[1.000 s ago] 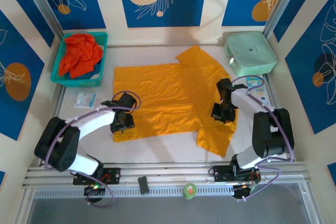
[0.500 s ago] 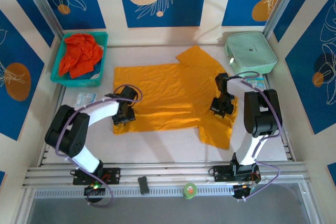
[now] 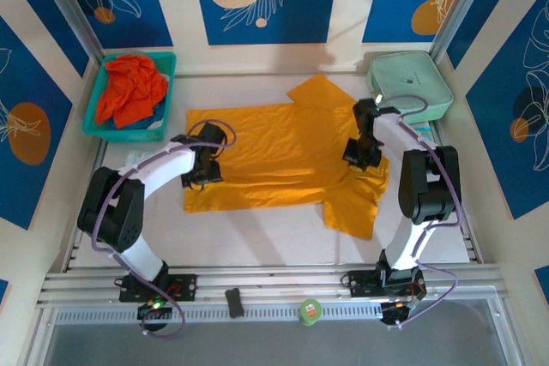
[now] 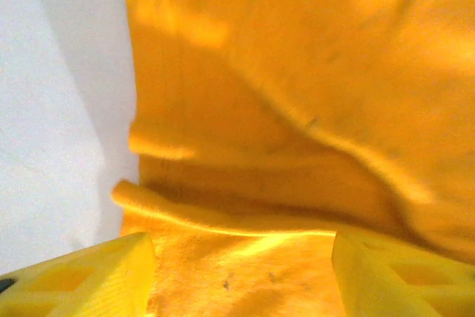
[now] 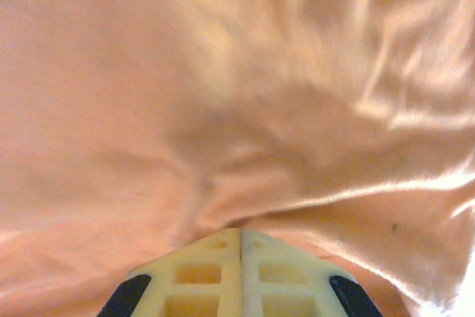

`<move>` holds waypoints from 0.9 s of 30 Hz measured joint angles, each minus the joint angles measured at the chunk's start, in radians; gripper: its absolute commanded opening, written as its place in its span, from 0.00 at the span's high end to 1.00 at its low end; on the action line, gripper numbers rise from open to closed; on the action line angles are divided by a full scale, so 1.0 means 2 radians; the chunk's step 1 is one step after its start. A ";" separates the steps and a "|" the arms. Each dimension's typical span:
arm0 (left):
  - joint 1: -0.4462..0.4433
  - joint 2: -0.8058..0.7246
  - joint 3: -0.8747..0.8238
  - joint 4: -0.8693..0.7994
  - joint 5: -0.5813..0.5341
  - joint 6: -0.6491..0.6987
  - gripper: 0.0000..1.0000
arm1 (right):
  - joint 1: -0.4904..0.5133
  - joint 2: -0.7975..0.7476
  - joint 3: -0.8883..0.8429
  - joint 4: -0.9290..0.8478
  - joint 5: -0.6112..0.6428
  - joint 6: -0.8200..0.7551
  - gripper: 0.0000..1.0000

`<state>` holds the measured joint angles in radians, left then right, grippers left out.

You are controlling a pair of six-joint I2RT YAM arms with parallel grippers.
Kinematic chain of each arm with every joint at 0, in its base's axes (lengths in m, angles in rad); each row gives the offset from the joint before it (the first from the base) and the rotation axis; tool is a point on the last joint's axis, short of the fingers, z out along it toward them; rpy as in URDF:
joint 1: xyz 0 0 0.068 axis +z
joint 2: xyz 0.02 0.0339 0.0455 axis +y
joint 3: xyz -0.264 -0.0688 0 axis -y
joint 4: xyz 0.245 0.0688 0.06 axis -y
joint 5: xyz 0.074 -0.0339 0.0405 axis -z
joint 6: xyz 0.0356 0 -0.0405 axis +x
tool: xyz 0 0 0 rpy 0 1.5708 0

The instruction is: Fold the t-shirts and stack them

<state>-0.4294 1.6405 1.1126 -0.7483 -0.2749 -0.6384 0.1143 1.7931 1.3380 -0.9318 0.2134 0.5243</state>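
Yellow-orange t-shirt (image 3: pixel 274 156) is lying nine-to-three, left gripper (image 3: pixel 202 173) straddling its nine-o'clock hem with fingers spread, right gripper (image 3: pixel 359 159) pinching its three-o'clock side.

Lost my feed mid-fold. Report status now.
Left gripper open, straddling a cloth ridge at the edge. Right gripper shut, pinching yellow-orange t-shirt, which lies spread, unfolded. Red-orange t-shirt sits in teal basket, off to the side.

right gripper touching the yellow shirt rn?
Touching. In the right wrist view the right gripper is shut, and the yellow shirt puckers into a fold pinched right at its tips.
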 measured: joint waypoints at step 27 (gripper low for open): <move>0.046 0.340 0.389 -0.015 0.017 0.075 0.36 | -0.030 0.337 0.415 -0.047 0.039 -0.114 1.00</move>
<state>-0.3378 2.3203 1.8896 -0.7788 -0.2409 -0.4881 0.0544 2.4676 2.1689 -1.0252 0.2905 0.2958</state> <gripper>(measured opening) 0.637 0.042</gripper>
